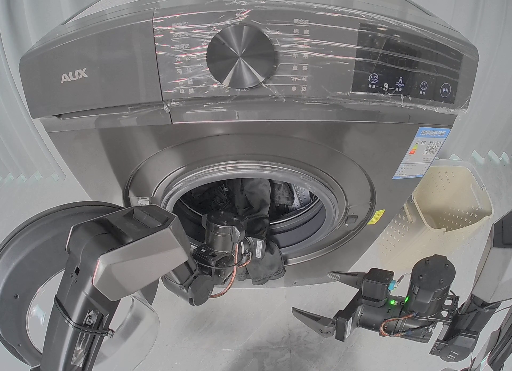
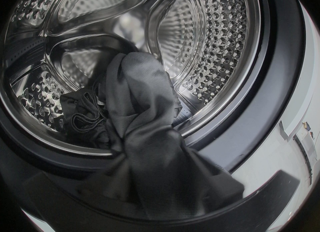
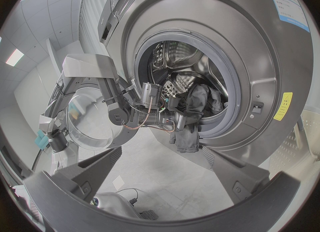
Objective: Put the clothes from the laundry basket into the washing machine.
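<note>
- The washing machine (image 1: pixel 298 137) stood with its door (image 1: pixel 32 260) swung wide to the robot's left, so the drum (image 2: pixel 216 42) was open for loading
- Some dark clothes (image 2: pixel 80 116) already lay low in the drum, which I took as part of the job done
- The left gripper (image 1: pixel 261 255) was at the lower edge of the opening, its jaws apparently clamped on a dark garment (image 2: pixel 146 126)
- That garment was only half in: its upper part reached into the drum, while the rest draped over the door seal (image 2: pixel 253 116) and hung down the front
- The right gripper (image 1: pixel 312 293) hovered low in front of the machine, well apart from the opening, jaws wide and holding nothing
- The laundry basket (image 1: pixel 458 196) stood just beside the machine on the robot's right; the part of its inside on show was bare perforated wall
- By my judgement the task was near its end: what remained was to push the hanging garment fully inside, let go, and check the basket's hidden bottom
</note>
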